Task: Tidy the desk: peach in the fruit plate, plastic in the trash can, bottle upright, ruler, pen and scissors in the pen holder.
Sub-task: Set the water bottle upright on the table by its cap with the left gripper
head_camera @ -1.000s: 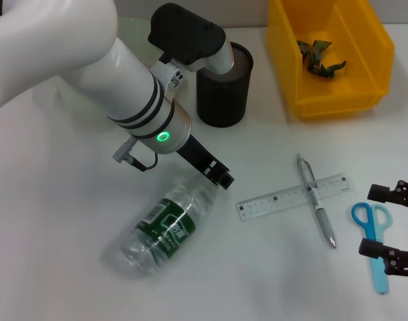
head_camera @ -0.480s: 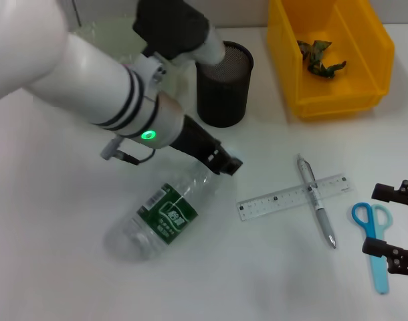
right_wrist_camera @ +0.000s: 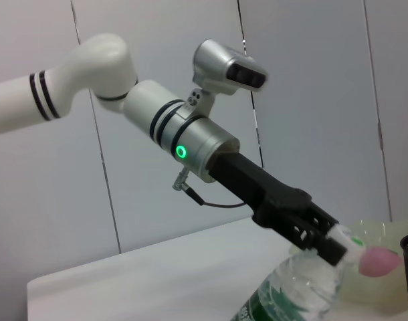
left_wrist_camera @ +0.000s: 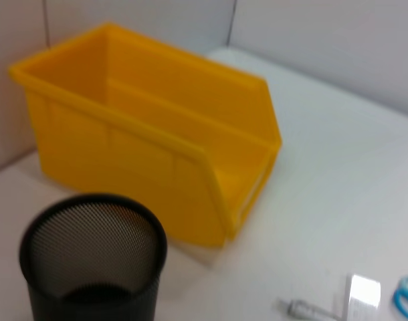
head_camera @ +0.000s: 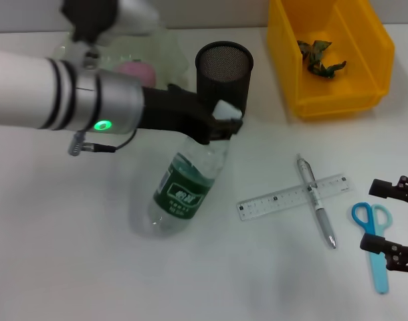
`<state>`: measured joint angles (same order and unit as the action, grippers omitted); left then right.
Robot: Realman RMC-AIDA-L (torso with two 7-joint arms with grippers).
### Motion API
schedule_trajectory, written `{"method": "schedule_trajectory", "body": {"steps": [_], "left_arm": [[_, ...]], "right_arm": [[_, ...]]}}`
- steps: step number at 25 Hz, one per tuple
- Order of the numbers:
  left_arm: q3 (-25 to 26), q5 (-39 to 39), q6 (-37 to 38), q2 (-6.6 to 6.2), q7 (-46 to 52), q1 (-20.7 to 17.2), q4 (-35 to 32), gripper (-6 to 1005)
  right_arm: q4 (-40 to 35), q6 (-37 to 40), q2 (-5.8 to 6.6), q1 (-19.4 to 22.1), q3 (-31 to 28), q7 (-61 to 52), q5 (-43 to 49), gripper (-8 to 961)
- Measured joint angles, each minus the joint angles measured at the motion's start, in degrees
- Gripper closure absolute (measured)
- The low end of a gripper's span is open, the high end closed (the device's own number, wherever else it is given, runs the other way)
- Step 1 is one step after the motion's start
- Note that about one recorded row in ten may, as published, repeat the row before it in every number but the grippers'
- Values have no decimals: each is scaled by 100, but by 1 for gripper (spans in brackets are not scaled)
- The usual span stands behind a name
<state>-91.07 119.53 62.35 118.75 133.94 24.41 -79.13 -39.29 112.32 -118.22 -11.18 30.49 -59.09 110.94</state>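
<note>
While the left gripper (head_camera: 224,120) pinched the cap end of the bottle (head_camera: 187,187), the bottle stood tilted on its base on the white table (head_camera: 70,254), neck leaning toward the black mesh pen holder (head_camera: 222,80). To the right of that sat the yellow trash can (head_camera: 328,53), crumpled plastic (head_camera: 319,57) inside. The fruit plate (head_camera: 160,57) held the pink peach (head_camera: 132,72). The ruler (head_camera: 292,196) lay under the pen (head_camera: 316,209), which crossed it. The right gripper (head_camera: 394,224) hung spread above the blue scissors (head_camera: 373,241).
</note>
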Motion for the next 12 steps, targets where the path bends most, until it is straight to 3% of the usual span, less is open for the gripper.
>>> {"method": "schedule_trajectory", "body": {"steps": [8,9,12], "left_arm": [[628,-2084,-68,-1,-2063,-886,177,554],[738,-2798,-64,-1,-2800,-1090,391,554],[811,-3477,-13,-3,-3463,-1210,691,555]], "right_arm": [[10,8,-18,-11,-15,-64,-3,100],[23,12,-23,-14,-32,-66,-3,100],[57,23,-26,-26,-57,-67,-3,101]]}}
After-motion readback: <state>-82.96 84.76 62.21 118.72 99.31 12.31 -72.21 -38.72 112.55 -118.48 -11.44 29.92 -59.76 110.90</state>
